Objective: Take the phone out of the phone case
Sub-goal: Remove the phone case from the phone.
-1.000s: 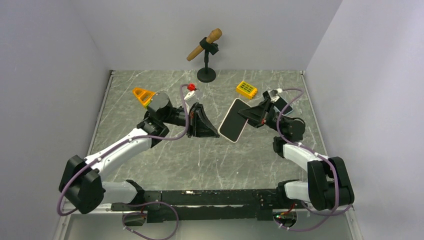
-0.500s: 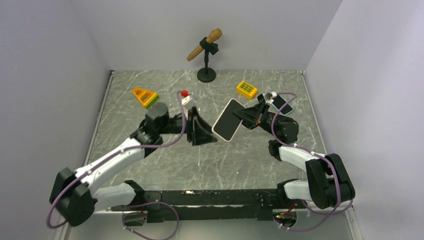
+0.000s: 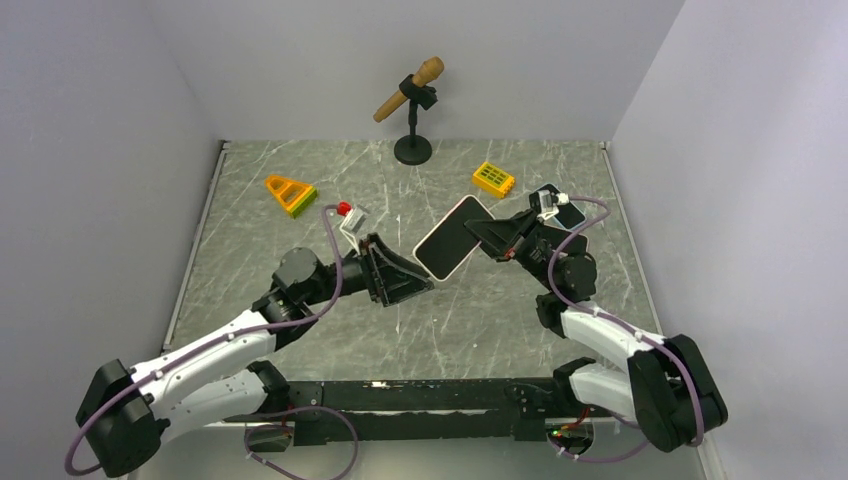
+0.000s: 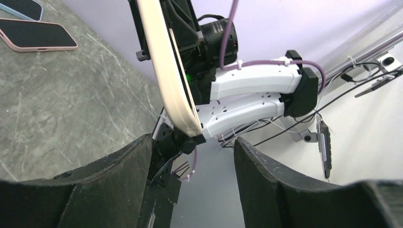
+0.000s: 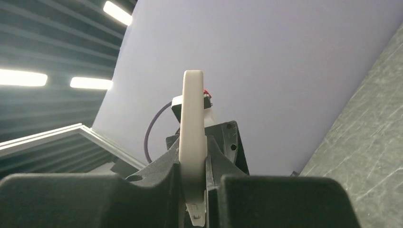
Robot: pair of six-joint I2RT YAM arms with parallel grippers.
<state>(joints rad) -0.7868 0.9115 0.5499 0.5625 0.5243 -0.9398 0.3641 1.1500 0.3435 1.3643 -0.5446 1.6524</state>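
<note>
The phone, black screen inside a cream phone case, hangs tilted above the table's middle. My right gripper is shut on its right end; the right wrist view shows the case edge-on, pinched between both fingers, sticking out past their tips. My left gripper sits just left of and below the phone's free end, open. Seen from the left wrist, the case's cream edge rises beyond my left gripper, and nothing is between the two black fingers.
A microphone on a stand is at the back. A yellow block and an orange-yellow triangle toy lie on the table. Two more phones lie flat at the right, one partly under the right arm.
My left gripper has opened and pulled back toward the near side. My right gripper still holds the phone in about the same place.
</note>
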